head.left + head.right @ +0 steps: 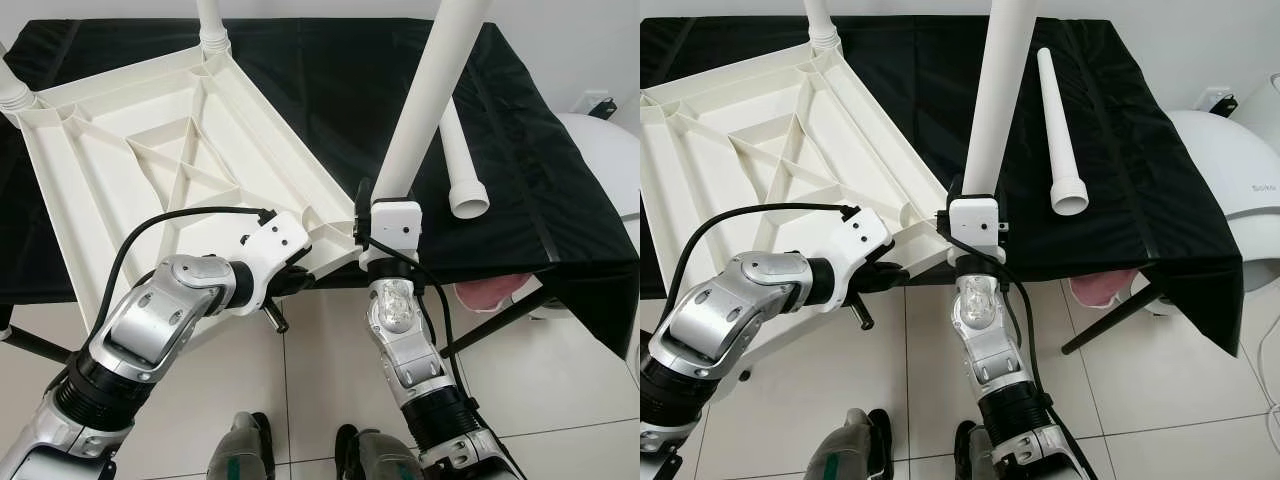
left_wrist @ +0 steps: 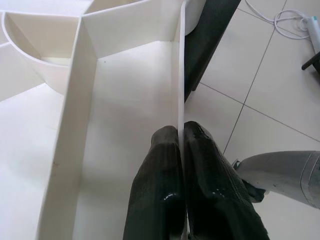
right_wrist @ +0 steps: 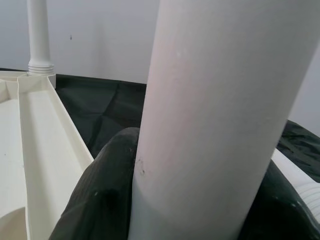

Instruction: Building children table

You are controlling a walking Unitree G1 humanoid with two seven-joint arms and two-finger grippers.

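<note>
Left wrist view shows the left gripper (image 2: 180, 137) with its jaws pinched shut on the thin outer rim of the white tabletop (image 1: 150, 160), one black finger on each side of the rim wall. In the left eye view that gripper (image 1: 300, 272) sits at lower centre of the frame, at the near corner of the tabletop, its silver arm reaching in from the lower left.

Just beside it, at centre frame, the right gripper (image 1: 366, 215) clamps a white table leg (image 1: 425, 100); the right wrist view shows black fingers (image 3: 100, 195) wrapped around the thick tube on both sides. The leg stands nearly upright, tilted slightly, its lower end at the tabletop's near corner and its top running out of the upper edge of the frame.

The tabletop lies upside down, ribbed underside up, filling the left half of the frame on a surface draped in black cloth (image 1: 330, 90), with its near corner hanging past the surface's edge. Two legs already stand in its corners, one (image 1: 212, 25) at top centre-left and one (image 1: 12, 90) at the upper left edge. A loose leg (image 1: 1058, 140) lies flat on the cloth at the right, wide open end toward the camera.

Pale floor tiles (image 1: 320, 380) fill the bottom of the frame, and a white rounded appliance (image 1: 1230, 170) stands at the right edge.
</note>
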